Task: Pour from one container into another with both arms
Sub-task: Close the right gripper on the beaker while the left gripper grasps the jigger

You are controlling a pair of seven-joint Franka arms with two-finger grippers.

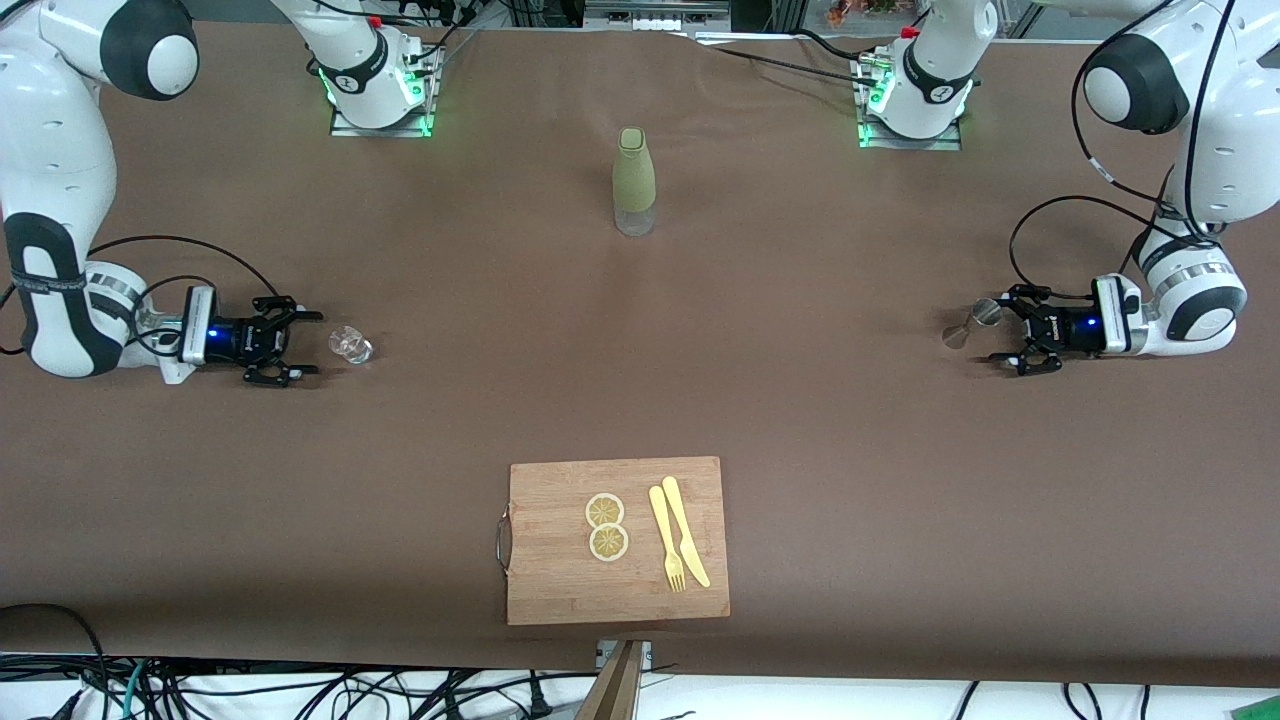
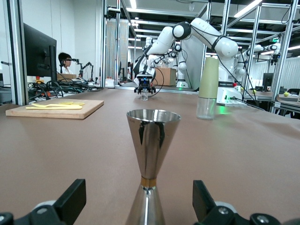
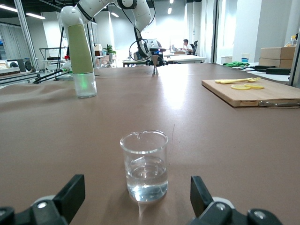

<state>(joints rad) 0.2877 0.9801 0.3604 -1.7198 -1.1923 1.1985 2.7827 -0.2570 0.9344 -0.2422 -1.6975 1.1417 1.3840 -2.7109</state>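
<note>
Toward the right arm's end of the table, a clear glass beaker (image 1: 351, 345) part-filled with water stands before the spread-fingered right gripper (image 1: 297, 346). At the left arm's end, a steel jigger (image 1: 972, 323) stands upright before the left gripper (image 1: 1007, 326), its fingers likewise apart, gripping nothing.

Wide bare table (image 1: 800, 380) lies between the two arms. A tall bottle (image 1: 634, 180) stands mid-table near the bases, and a cutting board (image 1: 617, 540) with lemon slices (image 1: 606, 526) and cutlery (image 1: 677, 535) fills the near edge.
</note>
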